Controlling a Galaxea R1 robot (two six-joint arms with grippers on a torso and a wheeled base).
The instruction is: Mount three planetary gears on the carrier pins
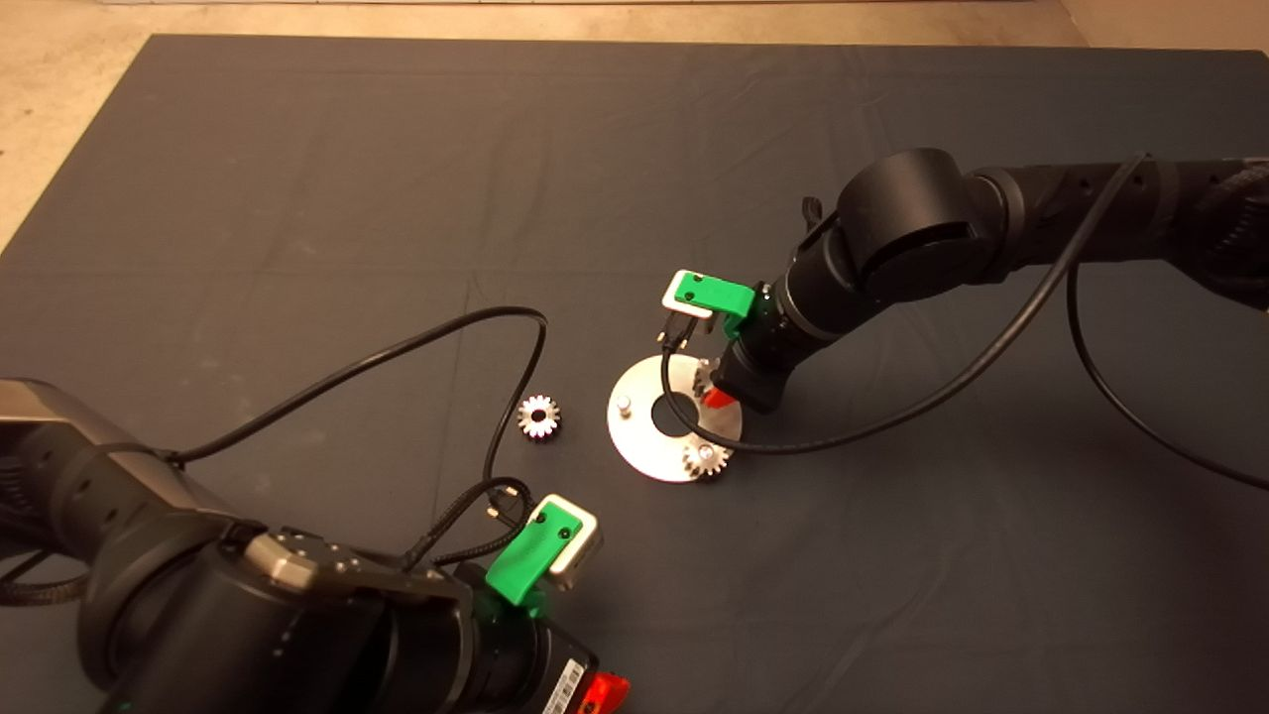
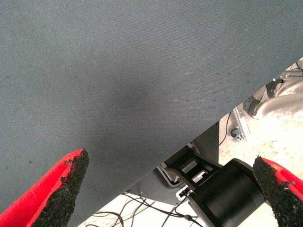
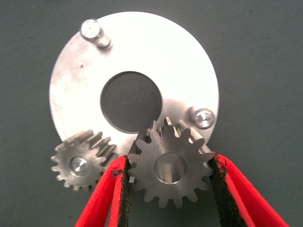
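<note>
The shiny round disc lies mid-mat with its carrier pins. In the right wrist view the disc shows two bare pins and one planetary gear seated on the third pin. That seated gear is at the disc's near edge in the head view. My right gripper is shut on a second gear and holds it over the disc's rim beside a bare pin, not on it. A third gear lies loose on the mat left of the disc. My left gripper is open and empty.
The left arm waits at the mat's lower left edge, its black cable looping over the mat near the loose gear. The right arm's cable hangs low across the disc. Past the mat's edge stands machine hardware on the floor.
</note>
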